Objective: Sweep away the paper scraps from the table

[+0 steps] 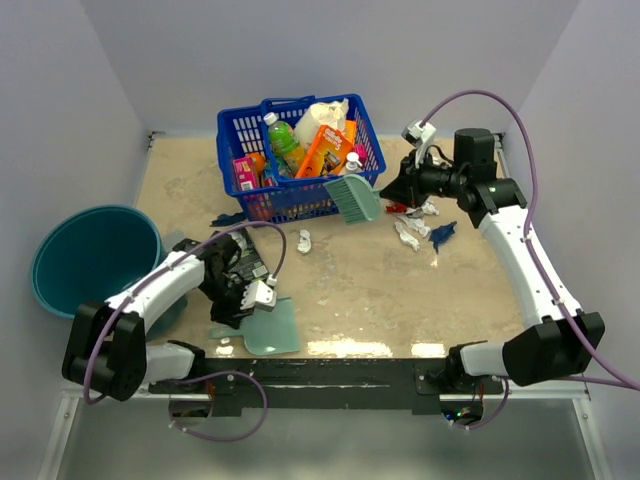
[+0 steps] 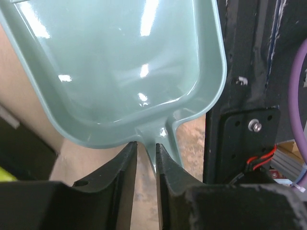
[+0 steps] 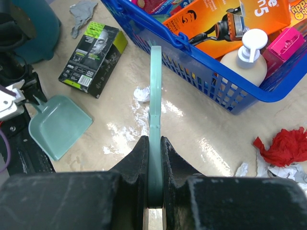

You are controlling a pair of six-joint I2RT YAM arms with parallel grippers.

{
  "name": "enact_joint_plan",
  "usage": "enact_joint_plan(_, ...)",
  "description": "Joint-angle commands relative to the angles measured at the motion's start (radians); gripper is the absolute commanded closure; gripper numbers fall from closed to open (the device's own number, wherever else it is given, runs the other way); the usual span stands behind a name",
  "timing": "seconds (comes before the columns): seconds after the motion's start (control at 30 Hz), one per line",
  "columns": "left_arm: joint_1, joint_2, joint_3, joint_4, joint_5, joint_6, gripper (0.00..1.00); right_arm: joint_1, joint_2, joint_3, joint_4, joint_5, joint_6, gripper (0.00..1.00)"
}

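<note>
The mint-green dustpan [image 1: 272,328] [image 2: 124,72] lies flat at the table's [image 1: 400,300] front left. My left gripper [image 1: 250,302] [image 2: 146,143] is at its handle, jaws a narrow gap apart; the handle's edge lies against one finger. My right gripper [image 1: 398,187] [image 3: 154,139] is shut on the handle of the mint-green brush [image 1: 355,197] [image 3: 156,86], held in front of the basket. Paper scraps lie scattered: a red wad [image 1: 398,207] [image 3: 283,143], white ones [image 1: 410,235] [image 1: 304,240] [image 3: 141,93], a dark blue one [image 1: 442,232] and a grey one [image 3: 82,9].
A blue basket [image 1: 300,205] [image 3: 201,67] full of bottles and boxes stands at the back middle. A teal bucket [image 1: 95,260] [image 3: 33,28] sits on the table's left side. A black-and-green packet [image 1: 248,255] [image 3: 93,52] lies by the left arm.
</note>
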Motion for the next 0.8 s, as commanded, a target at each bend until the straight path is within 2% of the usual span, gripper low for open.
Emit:
enact_joint_plan(0.0, -0.06, 0.039, -0.003, 0.073, 0.087, -0.026, 0.75, 0.001, -0.036, 0.007, 0.014, 0.02, -0.018, 1.0)
enact_joint_plan(0.33, -0.286, 0.15, 0.092, 0.266, 0.121, -0.223, 0.8, 0.0, -0.053, 0.004, 0.009, 0.049, -0.032, 1.0)
enact_joint_plan(0.47, -0.33, 0.216, 0.143, 0.31, 0.116, -0.27, 0.88, -0.002, -0.063, -0.004, 0.003, 0.069, -0.043, 1.0)
enact_joint_plan(0.57, -0.348, 0.28, 0.201, 0.329, 0.116, -0.316, 1.0, -0.009, -0.073, -0.016, 0.006, 0.076, -0.041, 1.0)
enact_joint_plan(0.77, -0.348, 0.386, 0.345, 0.42, 0.107, -0.541, 1.0, -0.057, -0.081, -0.033, 0.028, 0.095, 0.013, 1.0)
